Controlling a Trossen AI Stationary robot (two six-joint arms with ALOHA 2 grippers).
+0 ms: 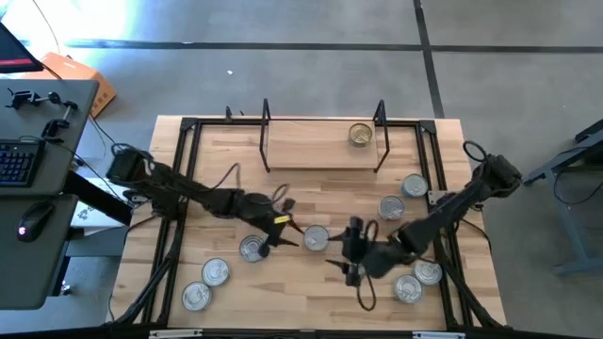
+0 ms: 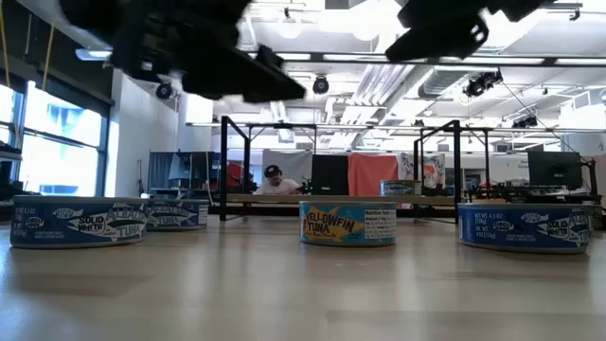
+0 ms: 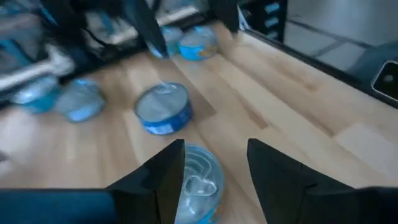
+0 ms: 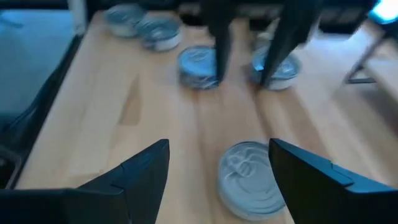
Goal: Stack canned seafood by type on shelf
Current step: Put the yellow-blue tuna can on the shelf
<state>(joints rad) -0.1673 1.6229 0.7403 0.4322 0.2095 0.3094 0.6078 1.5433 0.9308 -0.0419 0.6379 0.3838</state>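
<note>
The shelf [image 1: 320, 155] stands at the table's far edge with one gold-topped tin [image 1: 360, 135] on its board. Several silver-lidded tins of canned seafood rest flat on the table, among them one at the middle [image 1: 316, 238] and one to its left [image 1: 252, 248]. My left gripper [image 1: 292, 229] hangs open above the table; in its wrist view a tin [image 3: 196, 180] lies below its fingers. My right gripper [image 1: 347, 252] is open too, and the middle tin [image 4: 252, 177] lies on the table below the gap between its fingers. In the low view both arms hang well above the tins.
More tins lie near the front left [image 1: 207, 282], at the right [image 1: 403, 196] and by the front right [image 1: 418, 281]. A yellowfin tuna tin [image 2: 347, 224] faces the low camera. Black frame rails [image 1: 179, 188] edge the table. The two grippers face each other closely.
</note>
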